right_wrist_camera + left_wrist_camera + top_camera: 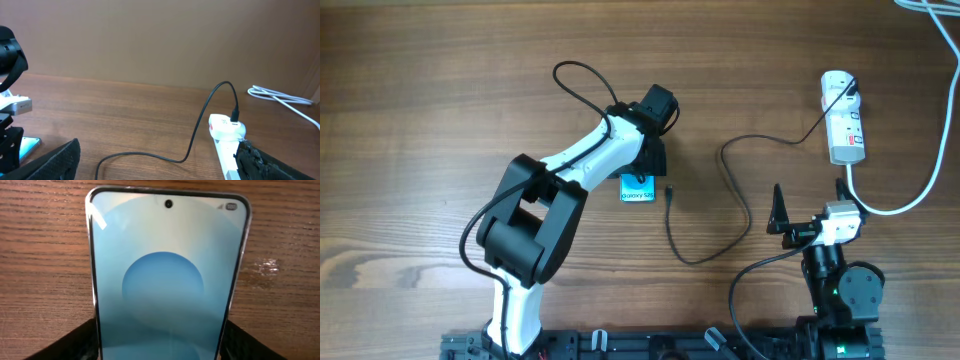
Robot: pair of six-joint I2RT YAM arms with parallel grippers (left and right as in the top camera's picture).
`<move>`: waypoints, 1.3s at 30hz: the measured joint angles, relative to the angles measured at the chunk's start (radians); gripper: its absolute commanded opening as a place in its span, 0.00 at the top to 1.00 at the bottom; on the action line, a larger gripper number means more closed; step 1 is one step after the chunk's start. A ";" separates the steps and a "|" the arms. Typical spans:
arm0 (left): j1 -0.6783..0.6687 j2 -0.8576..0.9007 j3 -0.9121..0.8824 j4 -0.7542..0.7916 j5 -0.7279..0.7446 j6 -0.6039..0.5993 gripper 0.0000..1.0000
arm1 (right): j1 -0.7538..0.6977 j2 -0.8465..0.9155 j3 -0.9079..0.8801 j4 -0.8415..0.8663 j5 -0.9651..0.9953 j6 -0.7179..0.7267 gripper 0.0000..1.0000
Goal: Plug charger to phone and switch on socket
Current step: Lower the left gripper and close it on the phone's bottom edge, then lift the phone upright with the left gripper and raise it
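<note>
The phone (637,190) lies flat on the wooden table with its cyan screen up and fills the left wrist view (167,275). My left gripper (648,163) is over it, its black fingers (160,347) part open beside both long edges. The charger, a thin black cable (740,205), runs from the socket (844,118) in a loop; its plug tip (670,192) lies on the table just right of the phone, apart from it. My right gripper (810,202) is open and empty, well above the table below the socket. The right wrist view shows the cable (200,135), the socket (227,131) and a sliver of phone (29,147).
A thicker white cord (920,190) leaves the socket and curves off the table's right edge, also showing in the right wrist view (280,96). The left arm's own black cable (582,85) loops above it.
</note>
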 measured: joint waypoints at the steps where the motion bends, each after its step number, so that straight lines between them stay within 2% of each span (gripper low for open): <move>1: 0.000 0.000 0.000 0.000 0.000 0.000 0.27 | 0.000 0.000 0.000 0.000 0.000 0.000 0.00; 6: 0.000 0.000 0.000 -0.001 0.000 -0.001 0.25 | 0.000 0.000 0.000 0.000 0.000 0.000 0.00; 10: 0.000 0.002 0.012 -0.034 0.008 -0.001 0.28 | 0.000 0.000 0.000 0.000 0.000 0.000 0.00; 19: 0.000 0.019 0.155 -0.243 0.019 -0.005 0.31 | 0.000 0.000 0.000 0.000 0.000 0.000 0.00; 23: 0.001 -0.003 0.207 -0.329 0.078 -0.005 0.31 | 0.000 0.000 0.000 0.000 0.000 0.000 0.00; 28: 0.043 -0.106 0.228 -0.399 0.356 -0.005 0.30 | 0.000 0.000 0.000 0.000 0.000 0.000 0.00; 35: 0.206 -0.222 0.232 -0.405 0.915 -0.005 0.32 | 0.000 0.000 0.000 0.000 0.000 0.000 0.00; 39: 0.277 -0.226 0.232 -0.405 1.072 -0.009 0.32 | 0.000 0.000 0.000 0.000 0.000 0.000 0.00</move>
